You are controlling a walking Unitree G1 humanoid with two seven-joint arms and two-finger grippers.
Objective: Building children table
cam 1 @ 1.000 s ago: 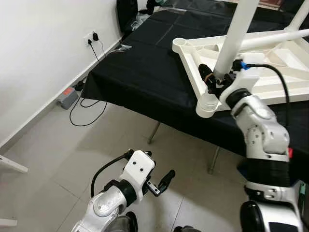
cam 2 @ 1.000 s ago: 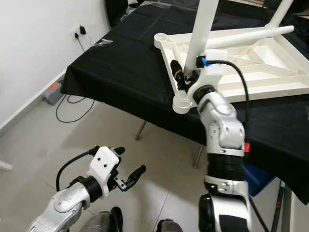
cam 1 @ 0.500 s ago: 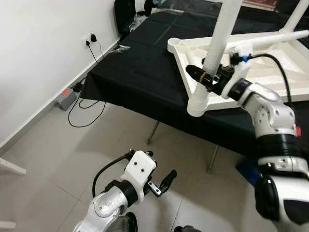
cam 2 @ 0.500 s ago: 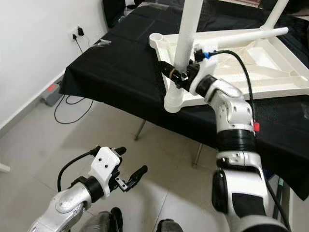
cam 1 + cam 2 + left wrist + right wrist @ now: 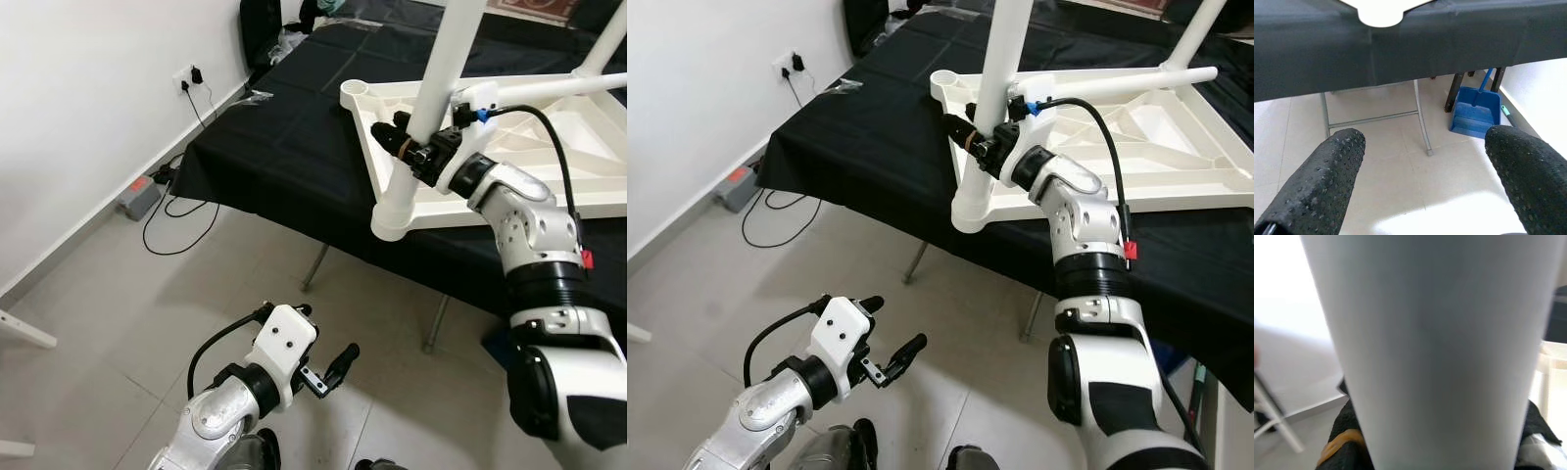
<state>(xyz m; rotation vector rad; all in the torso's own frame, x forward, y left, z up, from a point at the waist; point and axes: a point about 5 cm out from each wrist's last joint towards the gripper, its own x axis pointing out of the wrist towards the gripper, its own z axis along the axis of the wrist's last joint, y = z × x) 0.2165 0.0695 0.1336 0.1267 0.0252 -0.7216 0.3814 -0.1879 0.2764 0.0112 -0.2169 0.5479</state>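
White plastic is crowding the right wrist view: the leg (image 5: pixel 1435 352) is hiding nearly everything past the right pincer (image 5: pixel 411 149), whose two black fingers are closing around that upright leg near its socket. Its top is running out of frame. Three legs are showing on the upturned tabletop (image 5: pixel 549 166), which is lying on the black-draped surface (image 5: pixel 284 137). Low over the floor tiles (image 5: pixel 118 304), the left pincer (image 5: pixel 328 370) is hanging with fingers spread, gripping nothing.

head stereo looking down, wrist close-ups
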